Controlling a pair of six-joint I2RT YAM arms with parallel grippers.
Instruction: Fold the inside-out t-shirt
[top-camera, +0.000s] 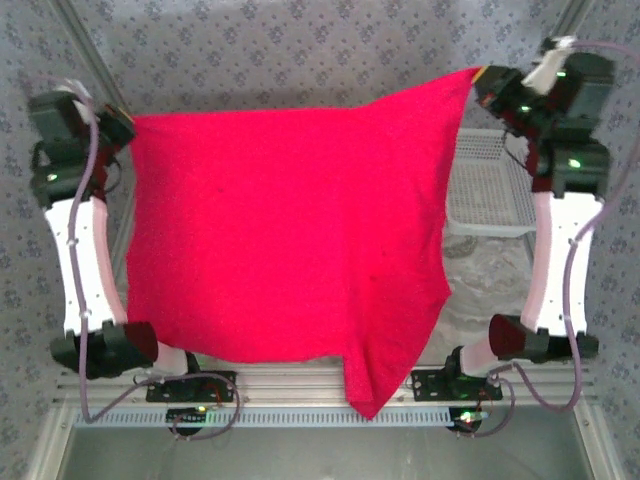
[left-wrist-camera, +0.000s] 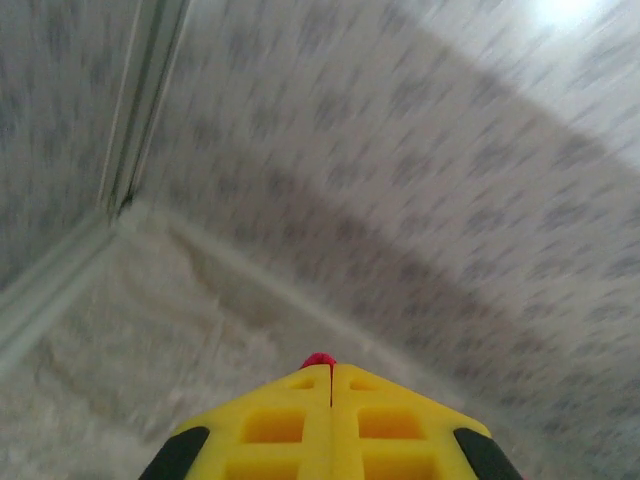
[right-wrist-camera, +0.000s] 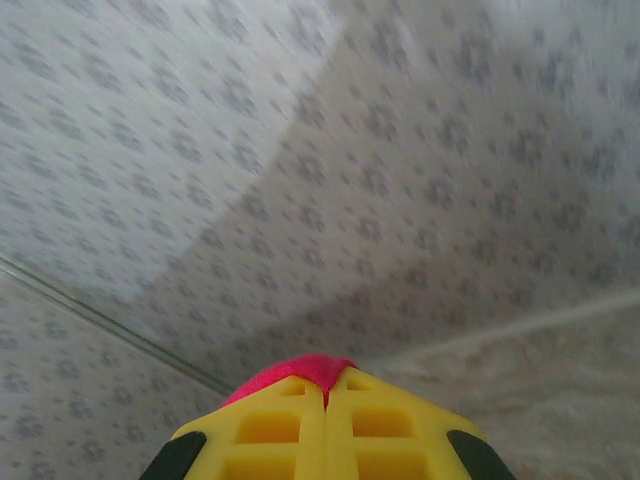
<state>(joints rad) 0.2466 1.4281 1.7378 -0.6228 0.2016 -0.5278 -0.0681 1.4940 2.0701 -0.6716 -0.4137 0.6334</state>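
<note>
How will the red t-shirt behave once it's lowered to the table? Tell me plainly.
Probably floppy: the t-shirt hangs as a sheet between the left gripper and the right gripper, its lower corner drooping. Likely light, since pinched corners alone carry it. It should lie roughly flat rather than crumple.

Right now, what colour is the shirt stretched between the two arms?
The t-shirt is plain bright red, no print visible. It shows best in the top external view.

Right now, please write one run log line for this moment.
t-shirt: spread out between both arms | left pincer: shut on one corner | right pincer: shut on another corner | fold: not yet done
</note>
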